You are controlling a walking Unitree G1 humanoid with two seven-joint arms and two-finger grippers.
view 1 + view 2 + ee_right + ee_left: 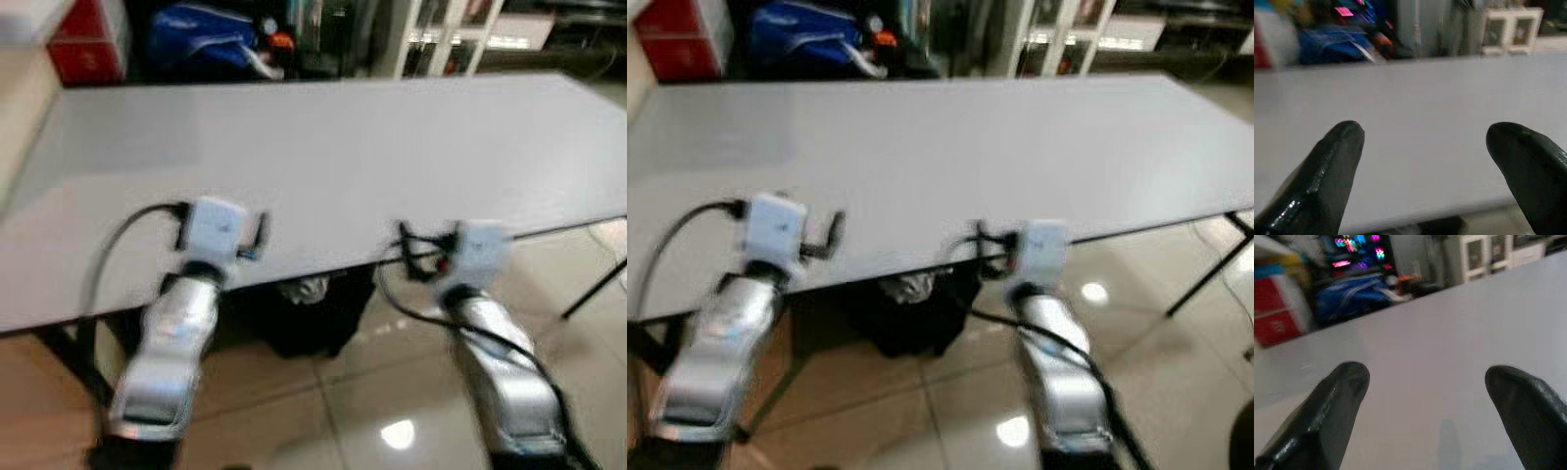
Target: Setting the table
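A long, bare grey table (343,147) stretches across in front of me, and the picture is blurred. My left arm (181,333) and right arm (490,362) both reach up to the table's near edge. The left wrist view shows my left gripper (1425,377) open over the tabletop (1440,342), with nothing between its two black fingers (1332,406). My right gripper (1425,132) is open too, level with the near edge of the table (1415,147), its fingers (1327,171) holding nothing.
Behind the table's far edge stand a red box (88,39), a blue bag (206,39) and a white cabinet (441,34). A dark bag (313,313) lies under the table on the glossy tiled floor. A black table leg (593,289) slants at the right.
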